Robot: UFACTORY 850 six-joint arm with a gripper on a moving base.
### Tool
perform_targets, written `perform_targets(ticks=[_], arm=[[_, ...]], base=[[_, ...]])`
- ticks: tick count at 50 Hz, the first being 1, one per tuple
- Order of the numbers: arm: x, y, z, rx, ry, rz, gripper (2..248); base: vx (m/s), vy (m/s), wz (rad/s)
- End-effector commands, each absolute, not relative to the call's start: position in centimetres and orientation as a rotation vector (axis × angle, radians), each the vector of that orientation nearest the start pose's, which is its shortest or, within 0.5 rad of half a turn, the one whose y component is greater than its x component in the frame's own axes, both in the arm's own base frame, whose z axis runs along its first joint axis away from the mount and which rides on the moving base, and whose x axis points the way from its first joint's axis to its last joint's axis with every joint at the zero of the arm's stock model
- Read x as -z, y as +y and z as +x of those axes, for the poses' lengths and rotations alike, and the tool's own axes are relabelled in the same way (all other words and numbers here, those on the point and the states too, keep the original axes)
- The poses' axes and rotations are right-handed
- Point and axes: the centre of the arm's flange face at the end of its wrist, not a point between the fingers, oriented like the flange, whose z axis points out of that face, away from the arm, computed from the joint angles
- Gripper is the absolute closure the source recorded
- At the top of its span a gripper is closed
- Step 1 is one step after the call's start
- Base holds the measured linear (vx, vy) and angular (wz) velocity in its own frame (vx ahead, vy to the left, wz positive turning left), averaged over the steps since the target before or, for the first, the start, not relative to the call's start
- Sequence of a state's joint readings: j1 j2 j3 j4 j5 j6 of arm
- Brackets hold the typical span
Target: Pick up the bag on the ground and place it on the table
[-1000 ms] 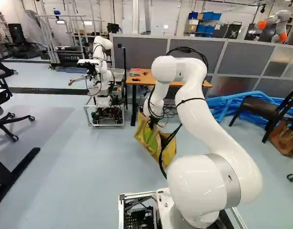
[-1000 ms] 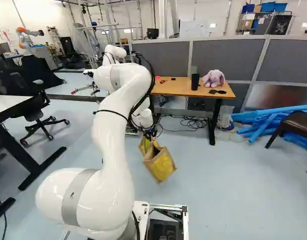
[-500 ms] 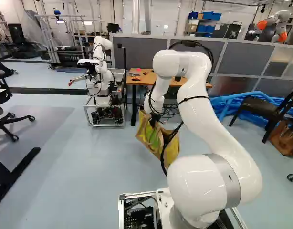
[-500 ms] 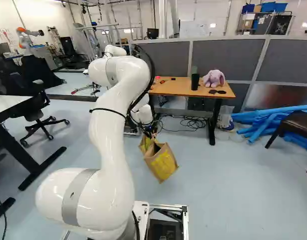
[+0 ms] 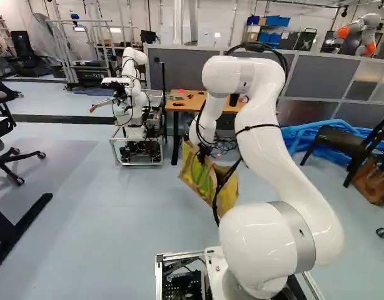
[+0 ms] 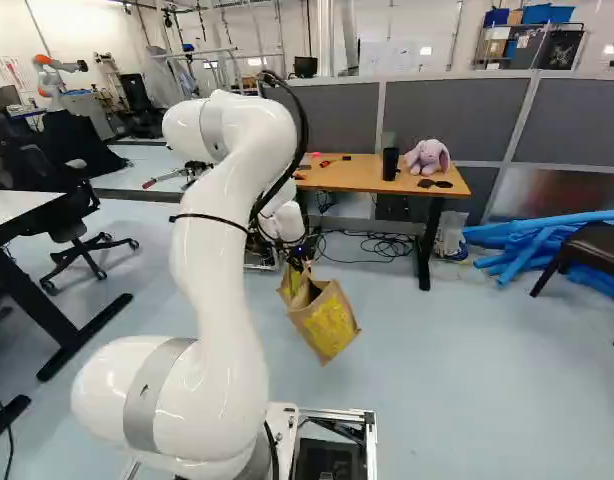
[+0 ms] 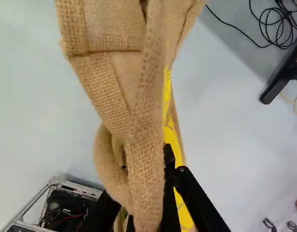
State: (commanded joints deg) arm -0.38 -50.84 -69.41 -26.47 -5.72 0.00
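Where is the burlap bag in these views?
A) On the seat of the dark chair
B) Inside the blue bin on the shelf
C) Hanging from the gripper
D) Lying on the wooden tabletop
C: the bag hangs tilted from the gripper by its handle, off the wooden table.
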Motion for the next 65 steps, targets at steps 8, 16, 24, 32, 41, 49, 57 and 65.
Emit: perform_targets(ticks=[8,16,24,32,41,49,57,65], arm=[[-17.9,-0.8,59.9,0.37,-0.715,-3.14,220],[-19.0,-0.8,59.7,0.388,-0.715,-3.14,220],[-20.2,-0.8,59.4,0.407,-0.714,-3.141,220],[-21.4,-0.8,59.2,0.427,-0.714,-3.141,220],[-22.7,-0.8,58.9,0.449,-0.713,-3.141,220],[-23.8,-0.8,58.6,0.47,-0.713,-3.141,220],[-25.0,-0.8,58.3,0.491,-0.712,-3.141,220],[-26.1,-0.8,58.0,0.51,-0.712,-3.142,220]], base=[[0.0,0.0,0.0],[0.0,0.0,0.0],[0.0,0.0,0.0],[0.0,0.0,0.0],[0.0,0.0,0.0],[0.0,0.0,0.0],[0.0,0.0,0.0],[0.0,0.0,0.0]])
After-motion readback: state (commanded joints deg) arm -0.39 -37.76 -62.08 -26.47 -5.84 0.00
